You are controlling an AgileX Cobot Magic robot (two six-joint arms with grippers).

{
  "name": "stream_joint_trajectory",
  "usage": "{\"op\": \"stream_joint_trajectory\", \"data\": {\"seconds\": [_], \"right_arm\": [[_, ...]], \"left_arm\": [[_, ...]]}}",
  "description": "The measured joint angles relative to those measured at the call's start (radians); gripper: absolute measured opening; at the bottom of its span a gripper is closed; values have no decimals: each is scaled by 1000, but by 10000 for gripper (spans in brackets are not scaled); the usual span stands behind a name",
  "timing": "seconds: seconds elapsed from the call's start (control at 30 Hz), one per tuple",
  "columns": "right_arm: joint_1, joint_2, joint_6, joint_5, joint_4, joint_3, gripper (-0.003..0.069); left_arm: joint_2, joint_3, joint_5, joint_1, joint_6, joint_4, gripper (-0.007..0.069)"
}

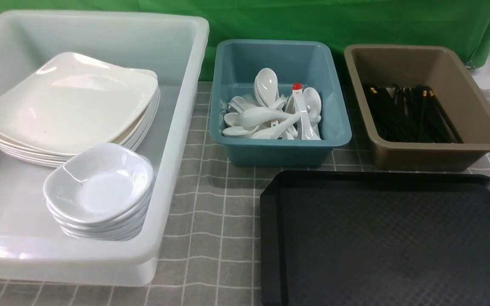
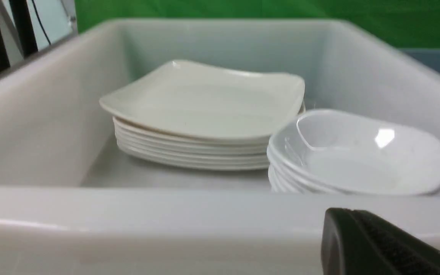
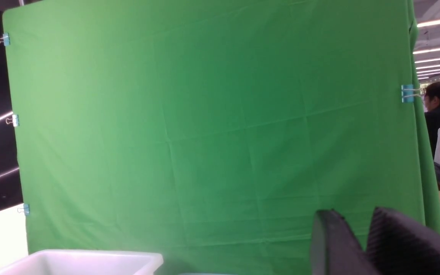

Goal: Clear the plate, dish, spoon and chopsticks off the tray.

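The black tray (image 1: 389, 238) at the front right holds nothing. The plate (image 1: 70, 100) tops a stack of square plates in the white tub (image 1: 177, 178); it also shows in the left wrist view (image 2: 204, 99). The dish (image 1: 98, 180) tops a stack of small bowls in front of them, as in the left wrist view (image 2: 361, 152). White spoons (image 1: 266, 114) lie piled in the teal tub; I cannot tell which is the task's own. Black chopsticks (image 1: 411, 114) lie in the brown tub. My left gripper (image 2: 351, 214) is shut and empty, outside the white tub's near wall. My right gripper (image 3: 351, 217) is partly open and empty, raised, facing the green backdrop.
The teal tub (image 1: 279, 148) stands behind the tray's left corner and the brown tub (image 1: 432, 155) behind its right. A red-tipped spoon (image 1: 297, 91) sticks up among the spoons. A grey checked cloth (image 1: 211, 221) covers the table. A green backdrop (image 1: 313, 21) closes the far side.
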Motion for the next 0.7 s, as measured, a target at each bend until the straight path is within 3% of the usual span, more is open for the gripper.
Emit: {"op": "stream_joint_trajectory", "data": {"seconds": [0.7], "right_arm": [[0,0,0,0,0,0,235]], "left_arm": [[-1,0,7,1,0,-20,5]]}}
